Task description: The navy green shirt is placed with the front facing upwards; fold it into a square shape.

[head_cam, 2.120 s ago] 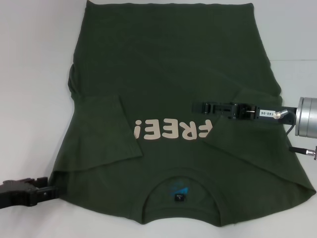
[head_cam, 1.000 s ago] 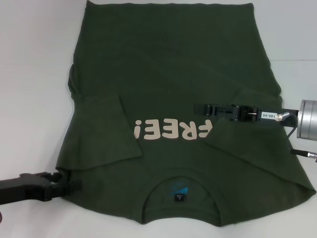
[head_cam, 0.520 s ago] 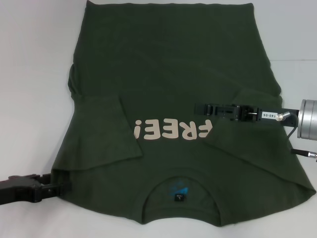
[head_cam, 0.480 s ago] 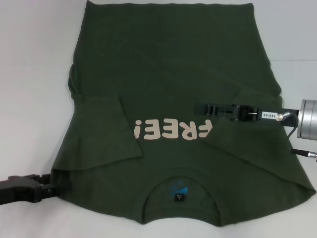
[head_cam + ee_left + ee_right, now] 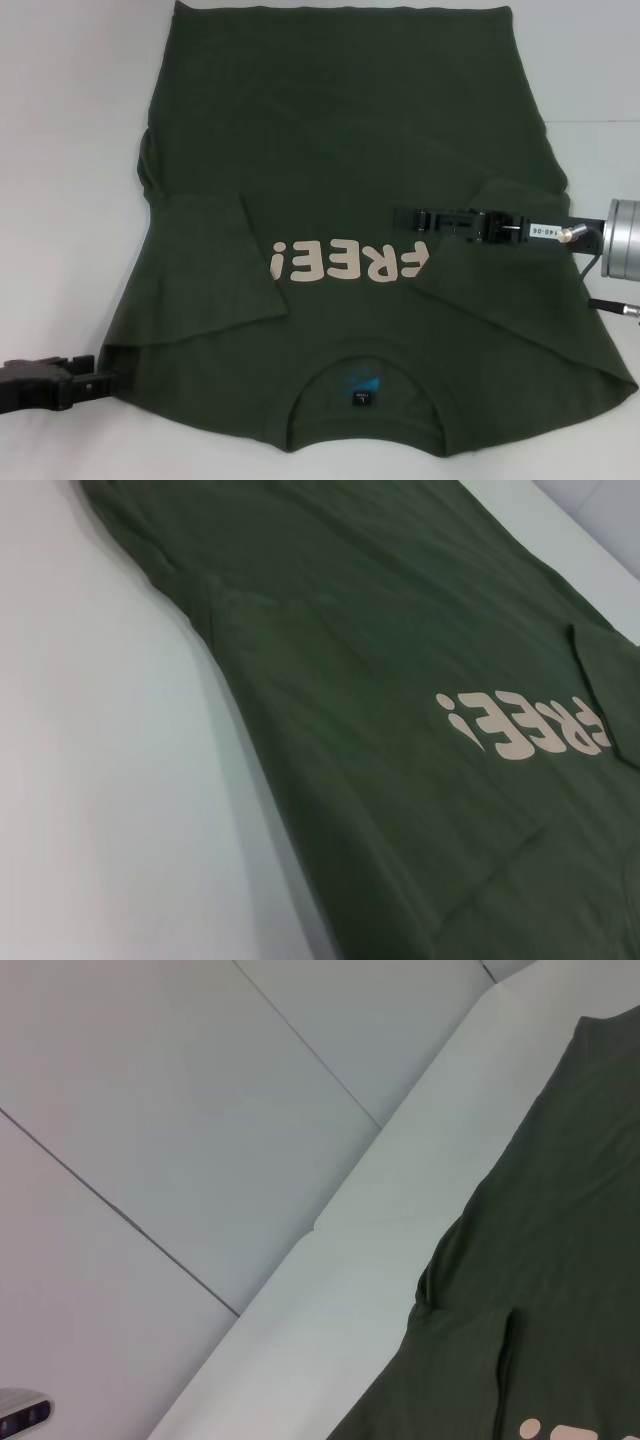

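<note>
Navy green shirt (image 5: 350,150) lies flat on the white table (image 5: 70,150), front upward, collar (image 5: 365,385) at the near edge and hem at the far edge; cream "FREE!" lettering (image 5: 345,263) reads upside down in the head view; both sleeves are folded inward over the chest, the left sleeve (image 5: 200,260) ending just beside the exclamation mark, the right sleeve (image 5: 500,260) lying over the other end of the word and hiding part of its first letter; a small blue mark and a dark tag (image 5: 362,398) show inside the collar. Left claw (image 5: 95,382) sits low at the near left corner of the garment, its tip at the edge of the cloth near the left shoulder; its fingers are parted, not closed on fabric. Right claw (image 5: 405,217) reaches in from the right, held level over the folded right sleeve, its tip beside the lettering; its fingers are parted, with no cloth between them. Left wrist view shows the shirt (image 5: 400,680) and lettering (image 5: 520,723) obliquely; right wrist view shows the shirt's left edge (image 5: 540,1260) on the table (image 5: 350,1260).
</note>
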